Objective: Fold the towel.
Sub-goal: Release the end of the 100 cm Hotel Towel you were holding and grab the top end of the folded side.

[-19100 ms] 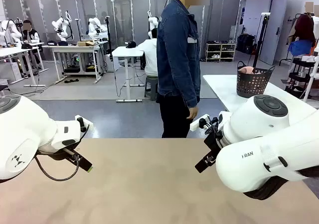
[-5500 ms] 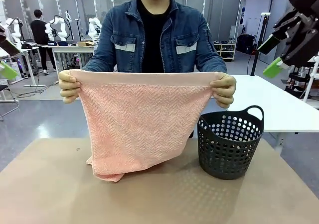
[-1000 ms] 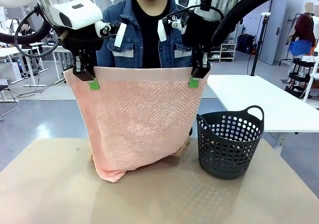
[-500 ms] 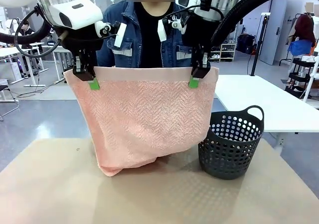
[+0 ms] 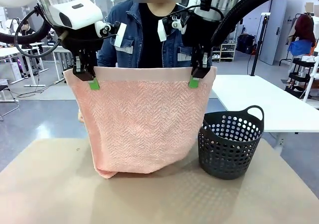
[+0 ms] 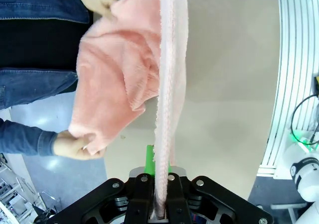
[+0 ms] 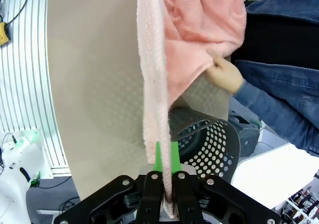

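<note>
Towel [image 5: 144,119], pale pink terry, hung by its top hem band between two pairs of jaws.
Left jaws and right jaws each clamped tight on an upper corner. The cloth drops below them toward the tabletop [image 5: 159,199]. The person's hands [image 6: 75,144] grip its lower end behind the jaws. A dark basket [image 5: 230,142] stands below the right jaws, just beside the towel.

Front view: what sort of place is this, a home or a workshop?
Probably a robotics lab: two white robot arms hold a towel up by its hem, with a white worktable and a black shelf trolley behind.
</note>
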### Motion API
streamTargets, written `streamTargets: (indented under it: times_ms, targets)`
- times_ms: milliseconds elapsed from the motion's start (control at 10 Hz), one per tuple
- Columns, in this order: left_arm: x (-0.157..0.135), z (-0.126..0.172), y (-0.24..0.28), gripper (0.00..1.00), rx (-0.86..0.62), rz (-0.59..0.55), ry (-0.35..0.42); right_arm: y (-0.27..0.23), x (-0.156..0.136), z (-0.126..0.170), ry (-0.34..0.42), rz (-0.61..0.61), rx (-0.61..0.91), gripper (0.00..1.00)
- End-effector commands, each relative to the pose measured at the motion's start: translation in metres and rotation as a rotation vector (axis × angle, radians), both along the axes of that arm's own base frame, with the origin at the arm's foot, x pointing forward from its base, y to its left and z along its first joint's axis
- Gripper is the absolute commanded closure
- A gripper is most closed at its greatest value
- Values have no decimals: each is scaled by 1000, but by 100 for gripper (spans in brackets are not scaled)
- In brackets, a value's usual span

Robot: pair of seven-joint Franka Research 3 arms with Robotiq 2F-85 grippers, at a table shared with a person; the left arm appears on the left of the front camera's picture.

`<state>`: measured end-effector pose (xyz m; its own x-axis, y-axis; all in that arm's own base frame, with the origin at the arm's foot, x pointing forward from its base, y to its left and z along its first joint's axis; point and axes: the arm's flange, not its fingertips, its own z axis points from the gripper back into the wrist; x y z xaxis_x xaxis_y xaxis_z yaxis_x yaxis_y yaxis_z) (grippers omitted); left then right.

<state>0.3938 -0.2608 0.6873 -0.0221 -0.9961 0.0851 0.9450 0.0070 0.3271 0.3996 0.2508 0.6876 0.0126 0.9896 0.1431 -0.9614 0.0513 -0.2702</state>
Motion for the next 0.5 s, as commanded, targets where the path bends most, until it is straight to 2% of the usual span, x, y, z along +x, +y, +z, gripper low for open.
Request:
streamTargets:
  times_ms: [0,400]
  targets:
    - [0,1,2,100,4,-3,-3,-1,-1,1,4,9,-2,100]
    - [0,1,2,100,4,-3,-3,-1,-1,1,4,9,-2,100]
